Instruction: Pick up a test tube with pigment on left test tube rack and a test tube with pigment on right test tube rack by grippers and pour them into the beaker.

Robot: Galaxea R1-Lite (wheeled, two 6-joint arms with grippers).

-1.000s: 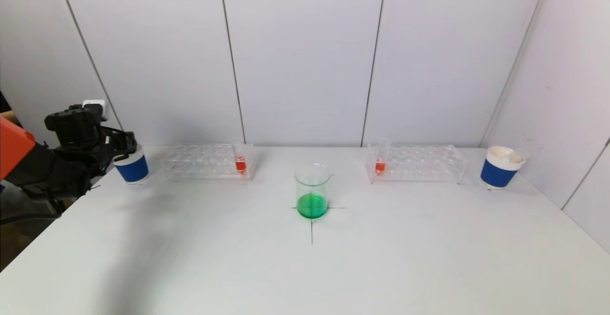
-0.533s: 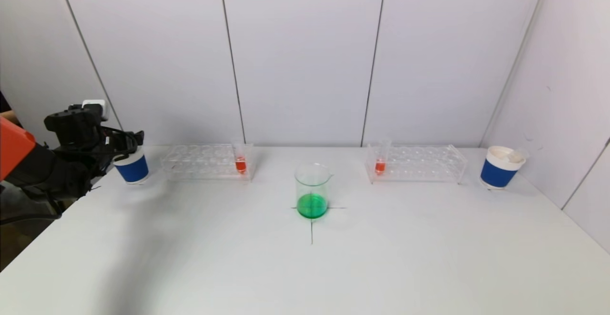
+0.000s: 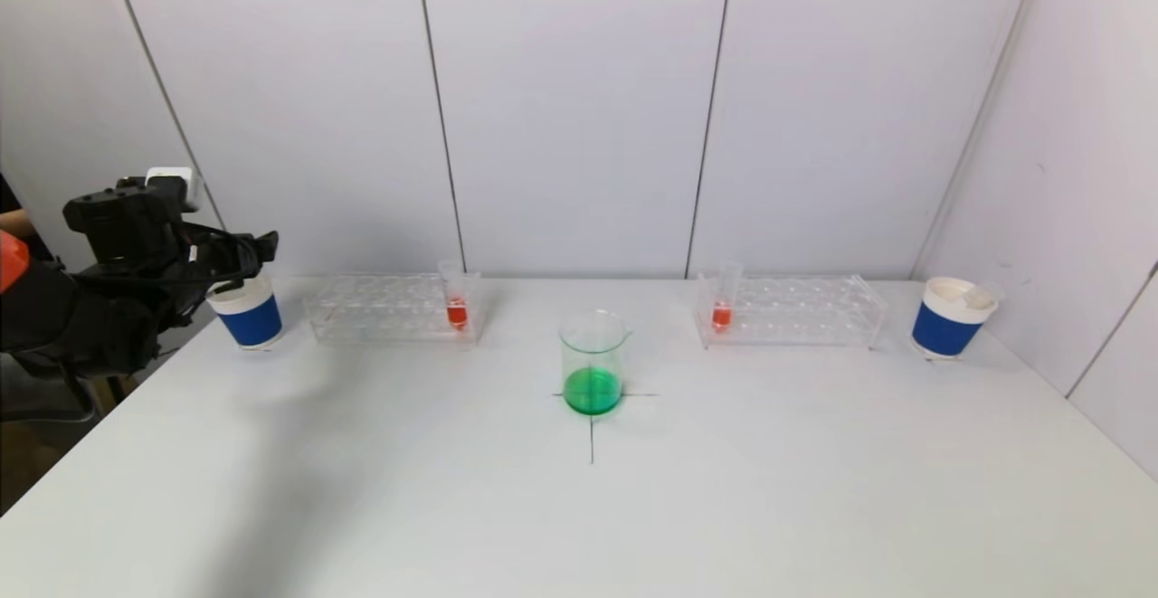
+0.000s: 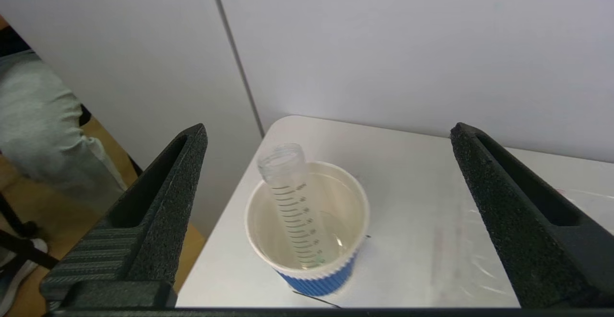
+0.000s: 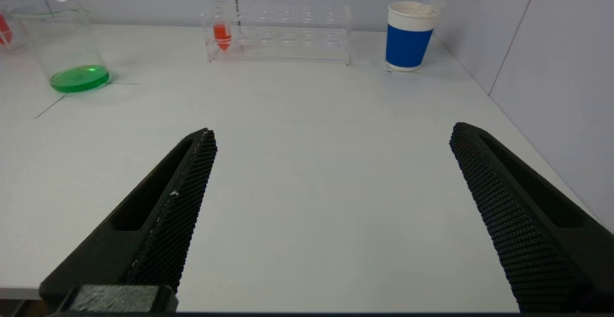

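Head view, white table (image 3: 724,489), grey wall panels (image 3: 570,109)

Lab bench, test tube racks (image 3: 391,308) (beaker (image 3: 593,363))

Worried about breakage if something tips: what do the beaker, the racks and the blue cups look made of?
Beaker: clear and glossy, glass or hard plastic; the look cannot settle which. Left rack and right rack: transparent sheets with sharp edges, probably acrylic. Left cup and right cup: matte paper, rolled white rim, ribbed blue sleeve.
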